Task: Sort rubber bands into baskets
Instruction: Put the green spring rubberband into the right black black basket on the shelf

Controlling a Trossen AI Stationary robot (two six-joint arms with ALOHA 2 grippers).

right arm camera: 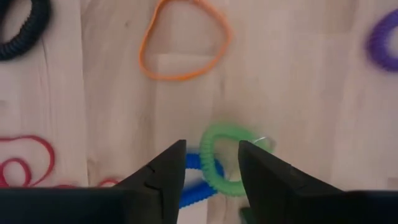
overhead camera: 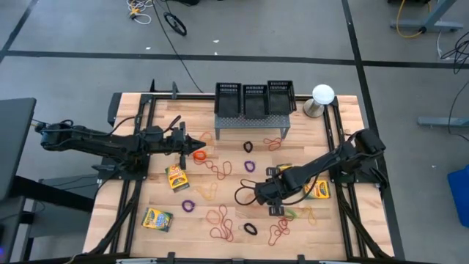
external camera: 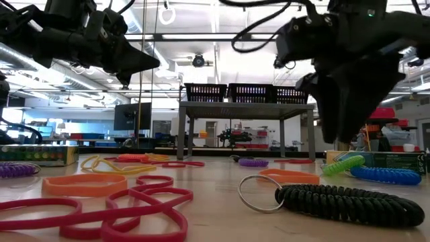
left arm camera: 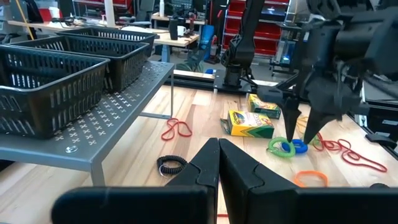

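Many rubber bands and coil bands lie scattered on the wooden table point(overhead camera: 146, 117). Three black mesh baskets point(overhead camera: 255, 99) stand in a row on a grey perforated stand point(overhead camera: 253, 125) at the far edge. My right gripper point(right arm camera: 211, 149) points down, open, just over a green coil band point(right arm camera: 225, 163) that lies against a blue one point(right arm camera: 198, 180); its fingers stand on either side of the green loop. The left wrist view shows those fingers point(left arm camera: 290, 121) above the green band point(left arm camera: 281, 148). My left gripper point(left arm camera: 217, 152) hovers level at the table's left, shut and holding nothing.
Yellow-green crayon boxes point(overhead camera: 176, 177) point(overhead camera: 157, 219) point(overhead camera: 316, 189) lie among the bands. An orange band point(right arm camera: 183, 40) and a black coil point(right arm camera: 22, 25) lie near my right gripper. A white knob-topped object point(overhead camera: 322, 95) stands right of the baskets. Black rails run along the table's sides.
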